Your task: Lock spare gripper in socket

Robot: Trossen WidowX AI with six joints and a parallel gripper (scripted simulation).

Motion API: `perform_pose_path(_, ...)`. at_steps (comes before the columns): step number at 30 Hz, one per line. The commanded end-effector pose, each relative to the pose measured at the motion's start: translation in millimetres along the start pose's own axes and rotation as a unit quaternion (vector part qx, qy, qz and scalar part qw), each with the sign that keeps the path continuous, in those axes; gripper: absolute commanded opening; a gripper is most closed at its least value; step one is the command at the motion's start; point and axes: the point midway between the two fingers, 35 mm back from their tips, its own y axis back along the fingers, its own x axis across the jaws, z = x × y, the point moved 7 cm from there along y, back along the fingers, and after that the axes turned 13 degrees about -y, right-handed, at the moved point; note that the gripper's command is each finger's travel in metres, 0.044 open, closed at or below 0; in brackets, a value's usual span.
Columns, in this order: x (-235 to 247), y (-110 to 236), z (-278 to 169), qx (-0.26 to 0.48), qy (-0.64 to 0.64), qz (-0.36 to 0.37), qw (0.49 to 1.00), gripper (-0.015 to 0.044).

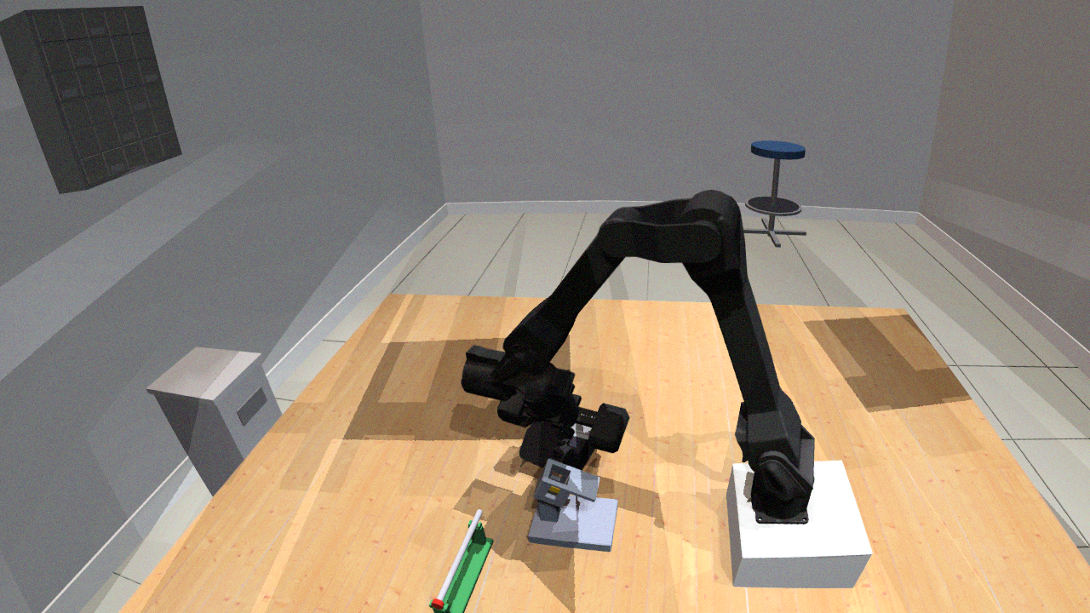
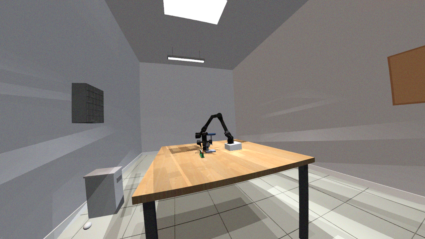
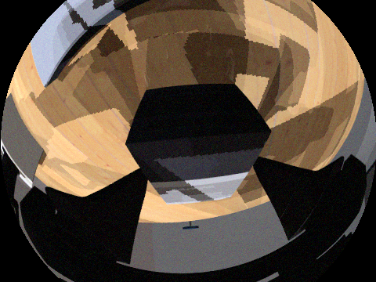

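Note:
The grey-blue mount (image 1: 576, 525) (image 2: 211, 151) stands on the table; its plate shows at the upper left of the wrist view (image 3: 51, 51). Its tilted socket (image 1: 559, 474) has a small yellow part on its side. A pale pin with a red end (image 1: 459, 558) lies along a green stand (image 1: 473, 573) (image 2: 202, 154), outside the socket. The spare gripper, a black and white block (image 1: 581, 431) (image 3: 225, 185), sits just behind the mount. My gripper (image 1: 575, 451) (image 3: 202, 168) is open and low over it, one finger on each side; whether they touch cannot be told.
The mount is very close in front of my gripper. The white base block (image 1: 800, 570) (image 2: 233, 146) carries the arm at the right. The wooden table (image 1: 305, 525) (image 2: 219, 166) lies under everything. A grey cabinet (image 1: 220, 419) (image 2: 102, 193) and a blue-topped stool (image 1: 777, 149) stand off the table.

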Motion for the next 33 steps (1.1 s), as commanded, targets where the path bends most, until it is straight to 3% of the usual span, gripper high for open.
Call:
perform_pose_path(1,4,-7,3,0.003,0.003,0.003,1.0,0.044)
perform_pose_path(10,6,-16,7,0.003,0.003,0.003,1.0,0.044)
perform_pose_path(16,6,-16,7,0.003,0.003,0.003,1.0,0.0282)
perform_pose_path(25,5,-16,7,0.003,0.003,0.003,1.0,0.0222)
perform_pose_path(33,-2,5,-3,0.003,0.003,0.003,1.0,0.0012)
